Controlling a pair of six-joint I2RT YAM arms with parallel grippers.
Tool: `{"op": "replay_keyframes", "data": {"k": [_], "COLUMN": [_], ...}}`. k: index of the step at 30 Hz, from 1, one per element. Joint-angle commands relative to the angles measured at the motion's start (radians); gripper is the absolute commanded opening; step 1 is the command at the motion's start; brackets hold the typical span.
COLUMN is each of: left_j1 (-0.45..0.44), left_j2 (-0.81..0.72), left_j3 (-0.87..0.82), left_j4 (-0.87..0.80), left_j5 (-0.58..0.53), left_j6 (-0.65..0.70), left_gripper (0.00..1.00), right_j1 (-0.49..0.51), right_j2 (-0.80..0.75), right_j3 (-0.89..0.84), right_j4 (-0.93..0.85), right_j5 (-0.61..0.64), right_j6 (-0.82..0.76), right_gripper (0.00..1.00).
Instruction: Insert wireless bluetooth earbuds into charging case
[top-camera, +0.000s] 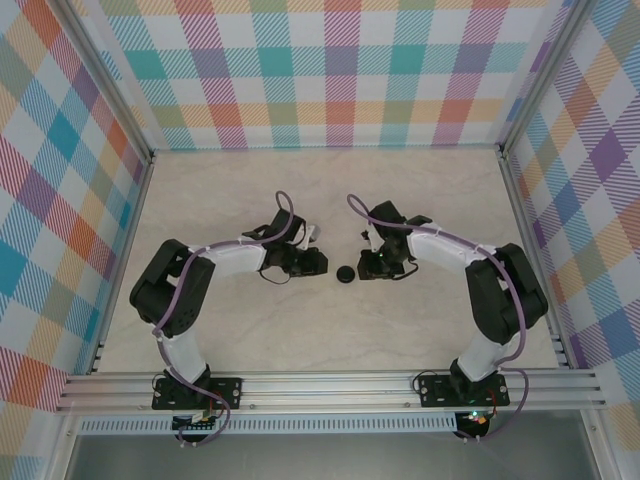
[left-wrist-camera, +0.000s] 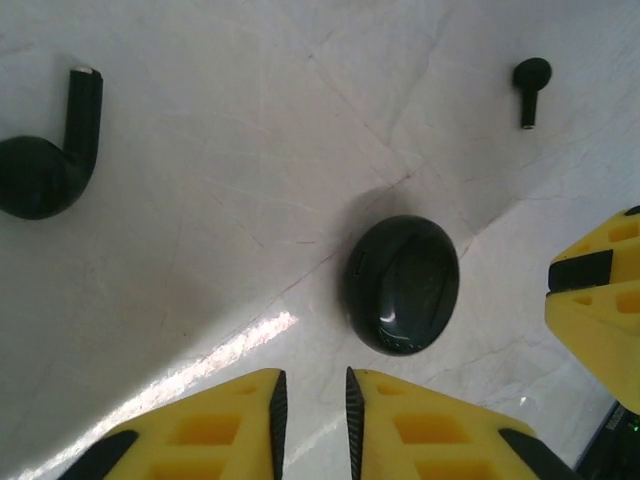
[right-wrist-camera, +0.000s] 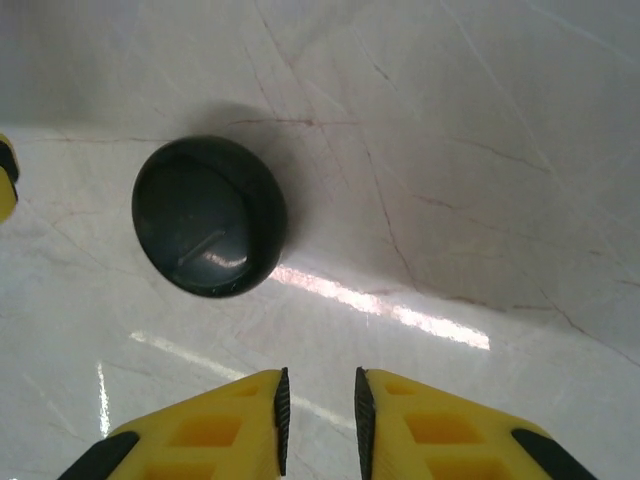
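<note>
The charging case (top-camera: 346, 273) is a small round black shell, lid closed, lying on the marble table between my two grippers. In the left wrist view the case (left-wrist-camera: 402, 285) lies just ahead and right of my left gripper (left-wrist-camera: 315, 375), whose jaws stand a narrow slit apart with nothing between them. One black earbud (left-wrist-camera: 45, 165) lies at the far left, and another black earbud (left-wrist-camera: 531, 80) at the top right. In the right wrist view the case (right-wrist-camera: 208, 216) lies ahead and left of my right gripper (right-wrist-camera: 320, 372), which is also nearly closed and empty.
A yellow finger of the right gripper (left-wrist-camera: 600, 310) shows at the right edge of the left wrist view, close to the case. Checked walls (top-camera: 330, 70) enclose the table on three sides. An aluminium rail (top-camera: 330, 390) runs along the near edge.
</note>
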Motion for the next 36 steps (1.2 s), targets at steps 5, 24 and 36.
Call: {"op": "replay_keyframes", "data": {"k": [5, 24, 36], "left_j1": [-0.030, -0.066, -0.100], "left_j2": [0.044, 0.112, 0.089], "left_j3": [0.018, 0.041, 0.024], "left_j4": [0.038, 0.058, 0.032], "left_j5": [-0.008, 0.032, 0.030], "left_j6": [-0.031, -0.038, -0.030], "left_gripper": [0.21, 0.21, 0.23], "right_j1": [-0.004, -0.004, -0.004], "right_j2": [0.103, 0.230, 0.315], "right_j3": [0.049, 0.153, 0.263], "right_j4": [0.056, 0.041, -0.008], "right_j5": [-0.030, -0.031, -0.031], "right_j6": [0.052, 0.043, -0.001], "right_gripper": [0.24, 0.24, 0.26]}}
